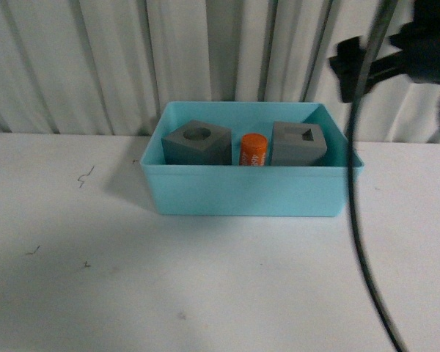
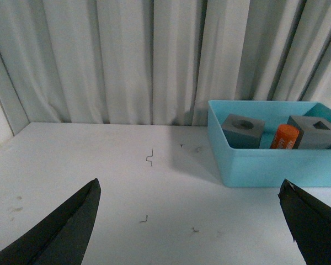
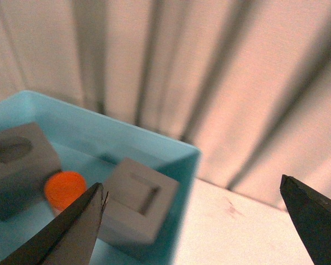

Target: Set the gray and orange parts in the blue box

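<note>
Both gray cubes [image 1: 196, 142] [image 1: 298, 143] and the orange cylinder [image 1: 254, 149] are held inside the blue box [image 1: 249, 192] near the surface's [image 1: 205, 286] far edge. Both arms' jaws are spread wide, nothing gripped.

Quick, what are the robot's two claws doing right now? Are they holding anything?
Left gripper: open, holding nothing, over the table.
Right gripper: open, holding nothing, above the blue box.

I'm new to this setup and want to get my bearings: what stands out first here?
The turquoise blue box on the white table by the curtain draws the eye. Inside sit a gray cube with a round hole, an orange cylinder and a gray cube with a rectangular slot, in a row. Both grippers are open, holding nothing.
</note>
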